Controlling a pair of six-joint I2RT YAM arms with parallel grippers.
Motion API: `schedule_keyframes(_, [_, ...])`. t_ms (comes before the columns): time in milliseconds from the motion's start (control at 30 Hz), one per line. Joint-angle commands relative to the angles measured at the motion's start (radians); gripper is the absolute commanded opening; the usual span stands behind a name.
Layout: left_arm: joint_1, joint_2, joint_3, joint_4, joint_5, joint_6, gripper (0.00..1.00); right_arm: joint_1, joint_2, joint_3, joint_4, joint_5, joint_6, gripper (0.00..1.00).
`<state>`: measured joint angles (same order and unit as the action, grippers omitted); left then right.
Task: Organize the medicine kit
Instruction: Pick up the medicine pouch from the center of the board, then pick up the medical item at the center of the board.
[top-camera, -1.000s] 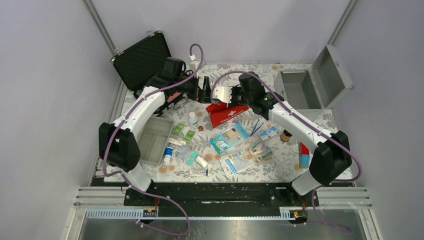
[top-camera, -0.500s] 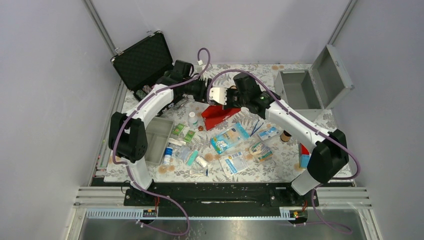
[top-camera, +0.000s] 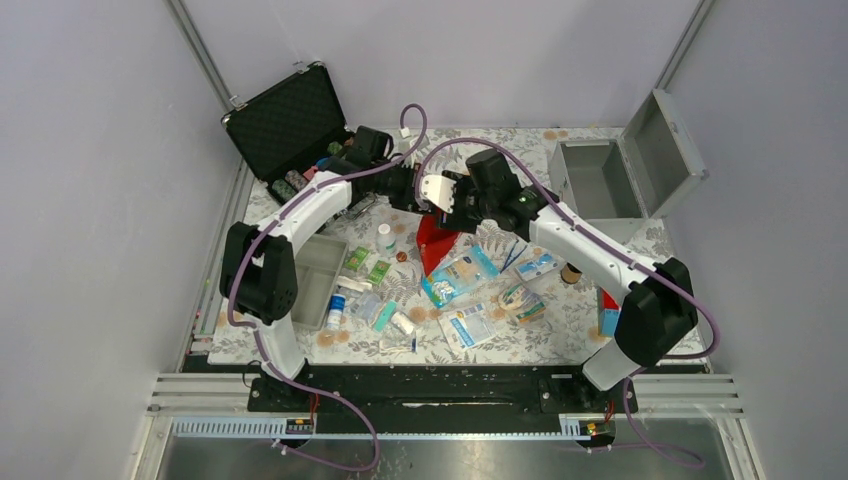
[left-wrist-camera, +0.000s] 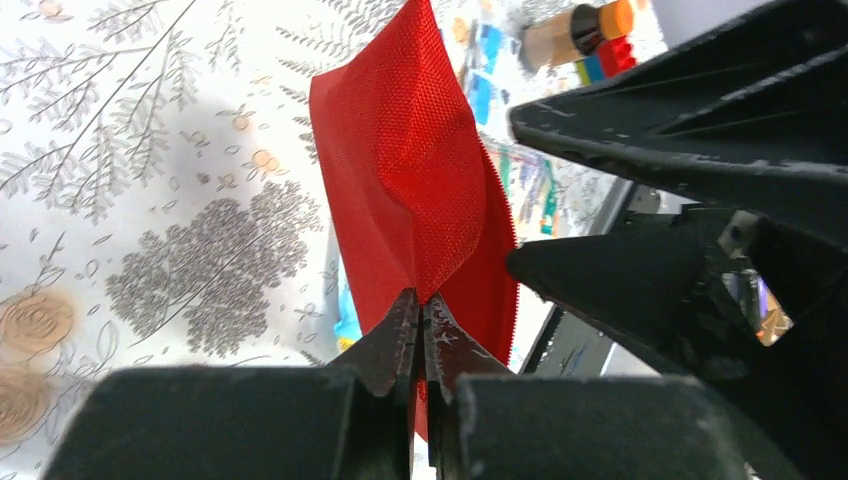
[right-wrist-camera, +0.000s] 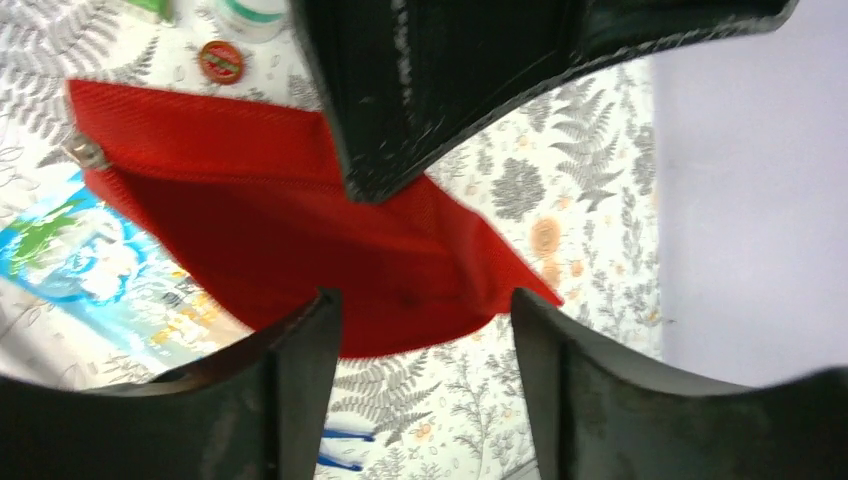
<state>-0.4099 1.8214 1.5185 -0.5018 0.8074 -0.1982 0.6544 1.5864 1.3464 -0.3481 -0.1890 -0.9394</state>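
A silver-grey box with its lid swung up stands at the far right of the table (top-camera: 480, 150). At the far left a black case (top-camera: 285, 120) lies open, with a grey tray (top-camera: 310, 275) nearer the arms. Toward the middle, the left tool (left-wrist-camera: 421, 305) is pressed together, pinching the edge of a red pouch (left-wrist-camera: 410, 170). Just right of it, the right tool (right-wrist-camera: 425, 330) is spread over the pouch, and whether it touches it I cannot tell. Packets (top-camera: 458, 275) lie scattered below.
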Motion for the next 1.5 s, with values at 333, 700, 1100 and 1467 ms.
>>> schedule_keyframes(333, [0.051, -0.089, 0.006, -0.045, -0.146, 0.061, 0.0, -0.003, -0.164, -0.128, -0.401, -0.279, 0.174, 0.78])
schedule_keyframes(700, [0.169, -0.092, 0.066, -0.045, -0.064, -0.036, 0.0, 0.009, 0.0, -0.143, -0.316, -0.118, -0.084, 0.63])
schedule_keyframes(1100, [0.291, -0.14, 0.119, -0.041, -0.049, -0.11, 0.0, 0.032, 0.32, 0.166, -0.412, -0.154, -0.205, 0.58])
schedule_keyframes(1467, [0.399, -0.179, 0.066, 0.001, -0.02, -0.157, 0.0, 0.05, 0.514, 0.322, -0.617, -0.122, -0.331, 0.6])
